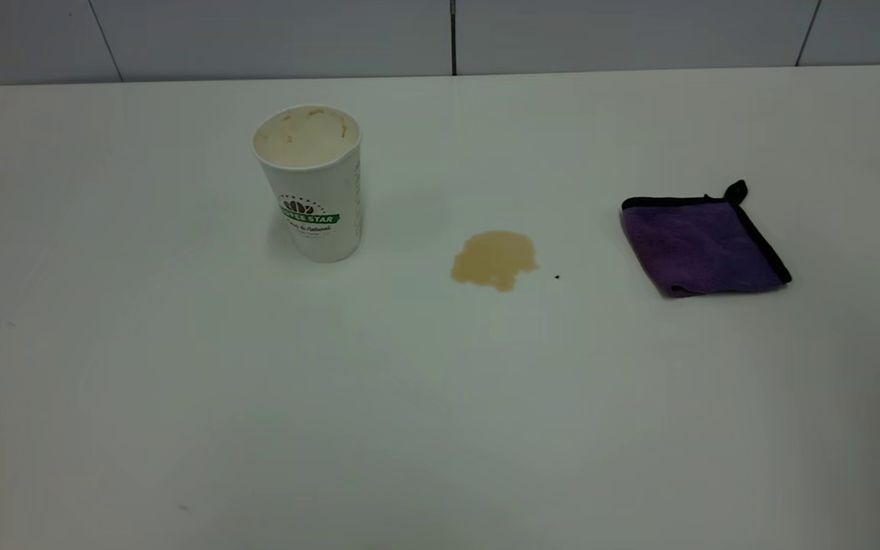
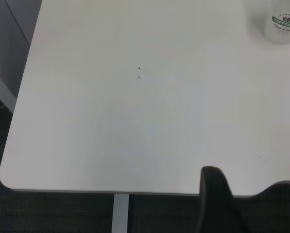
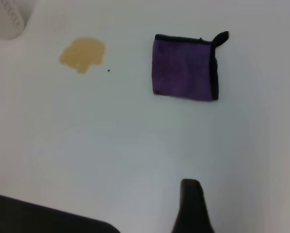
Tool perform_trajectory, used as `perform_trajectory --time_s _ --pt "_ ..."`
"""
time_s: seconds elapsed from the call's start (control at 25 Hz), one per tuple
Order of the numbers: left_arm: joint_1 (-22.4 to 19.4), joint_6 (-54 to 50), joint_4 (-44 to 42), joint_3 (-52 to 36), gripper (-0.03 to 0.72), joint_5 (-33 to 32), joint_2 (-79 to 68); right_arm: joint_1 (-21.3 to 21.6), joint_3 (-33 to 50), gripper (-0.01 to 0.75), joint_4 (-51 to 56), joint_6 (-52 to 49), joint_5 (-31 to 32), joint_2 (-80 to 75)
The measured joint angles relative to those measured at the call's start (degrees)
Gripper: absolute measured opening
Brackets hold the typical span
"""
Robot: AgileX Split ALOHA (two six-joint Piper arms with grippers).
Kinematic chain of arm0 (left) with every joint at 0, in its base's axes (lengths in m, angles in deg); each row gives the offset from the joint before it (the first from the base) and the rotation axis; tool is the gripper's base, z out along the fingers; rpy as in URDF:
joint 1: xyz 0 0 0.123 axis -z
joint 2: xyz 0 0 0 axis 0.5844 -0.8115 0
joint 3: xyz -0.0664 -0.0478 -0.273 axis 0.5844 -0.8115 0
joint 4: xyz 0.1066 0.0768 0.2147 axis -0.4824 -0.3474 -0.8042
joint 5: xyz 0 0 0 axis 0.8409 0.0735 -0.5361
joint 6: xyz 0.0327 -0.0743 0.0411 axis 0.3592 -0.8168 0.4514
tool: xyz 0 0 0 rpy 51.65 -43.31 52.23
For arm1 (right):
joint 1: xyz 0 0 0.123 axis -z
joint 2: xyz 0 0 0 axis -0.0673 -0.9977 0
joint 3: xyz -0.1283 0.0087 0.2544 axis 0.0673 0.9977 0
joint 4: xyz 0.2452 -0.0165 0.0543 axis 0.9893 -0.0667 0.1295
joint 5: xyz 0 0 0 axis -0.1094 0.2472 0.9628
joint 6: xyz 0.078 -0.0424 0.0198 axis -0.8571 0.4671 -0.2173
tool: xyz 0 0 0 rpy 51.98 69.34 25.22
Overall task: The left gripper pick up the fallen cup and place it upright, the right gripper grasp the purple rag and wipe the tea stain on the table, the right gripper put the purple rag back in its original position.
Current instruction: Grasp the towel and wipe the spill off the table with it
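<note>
On counter [image 1: 440, 428], cup [image 1: 310, 183] upright at 10 o'clock, tea stain [image 1: 494, 260] center, purple rag [image 1: 703, 244] at 3 o'clock, well apart from stain. My right hand [image 3: 191, 206] back at counter edge, spread wide. Judgement: approach rag from above, pinch its middle, drag flat across stain.

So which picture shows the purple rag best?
The right wrist view: the purple rag lies flat and whole, seen from above, black edging and corner loop clear. The exterior view also shows all of it, but at a slant. The left wrist view does not show it at all.
</note>
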Motion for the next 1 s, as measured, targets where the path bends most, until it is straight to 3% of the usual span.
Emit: perform_trajectory --time_s 0.44,0.64,0.84,1.0 --pt "0.0 0.0 0.0 0.0 0.435 0.0 0.0 -0.1 -14.38 0.59 8.62 9.93 -5.27 -37.33" --pt "0.0 0.05 0.0 0.0 0.435 0.0 0.0 -3.14 -22.87 0.589 7.38 10.08 -6.31 -50.43" --pt "0.0 0.05 0.0 0.0 0.435 0.0 0.0 -7.54 -33.16 0.589 0.74 4.17 -6.21 -64.85" --pt "0.0 0.05 0.0 0.0 0.435 0.0 0.0 -8.66 -42.77 0.589 -7.75 -4.38 -3.25 -75.43"
